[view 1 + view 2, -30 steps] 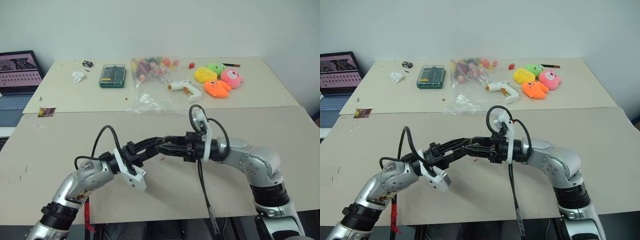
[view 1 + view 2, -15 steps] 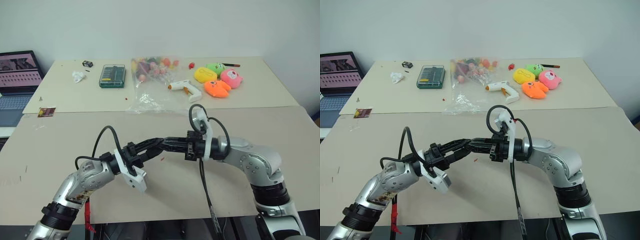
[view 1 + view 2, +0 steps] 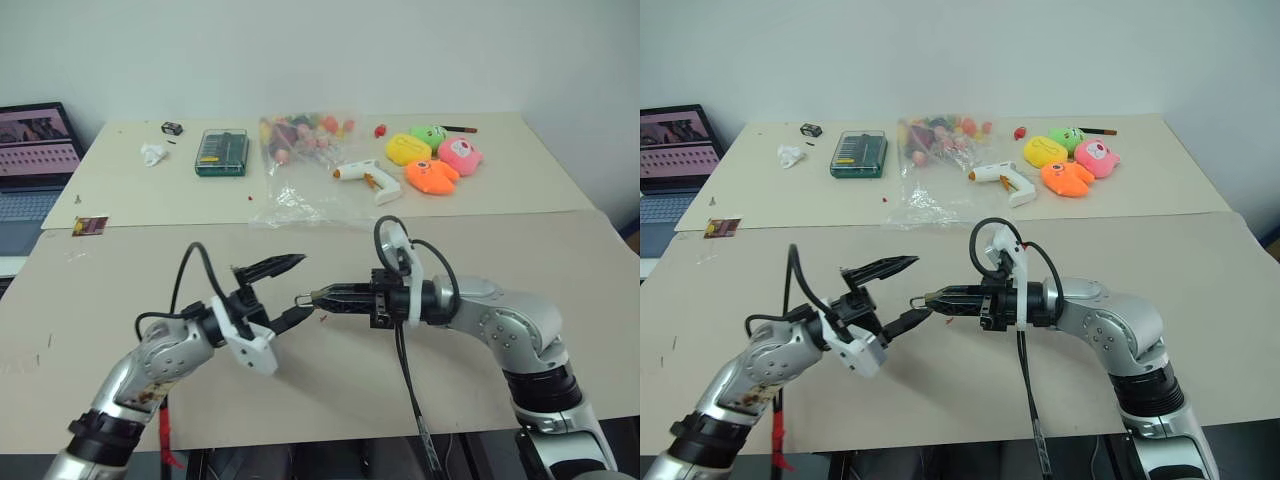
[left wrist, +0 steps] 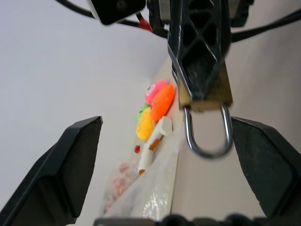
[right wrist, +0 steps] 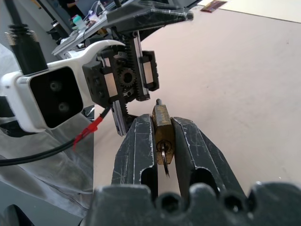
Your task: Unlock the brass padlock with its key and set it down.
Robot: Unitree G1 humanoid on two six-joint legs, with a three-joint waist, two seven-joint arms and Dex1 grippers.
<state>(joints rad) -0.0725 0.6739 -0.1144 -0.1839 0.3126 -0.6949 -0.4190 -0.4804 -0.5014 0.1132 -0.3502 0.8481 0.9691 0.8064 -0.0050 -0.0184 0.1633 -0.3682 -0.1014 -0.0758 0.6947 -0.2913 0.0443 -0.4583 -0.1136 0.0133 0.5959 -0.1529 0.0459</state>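
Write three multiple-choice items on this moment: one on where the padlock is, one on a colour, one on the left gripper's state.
1. Where is the brass padlock?
A. On the table
B. Clamped in the right gripper
C. Inside the plastic bag

2. What colour is the screwdriver set case?
A. Green
B. Red
C. White

3. How does the left gripper stand?
A. Shut on the key
B. Shut on nothing
C. Open, holding nothing

Answers:
1. B: the right wrist view shows its fingers pressed on both sides of the padlock's body.
2. A: it lies dark green on the far table.
3. C: its fingers are spread wide, with the shackle between them untouched.
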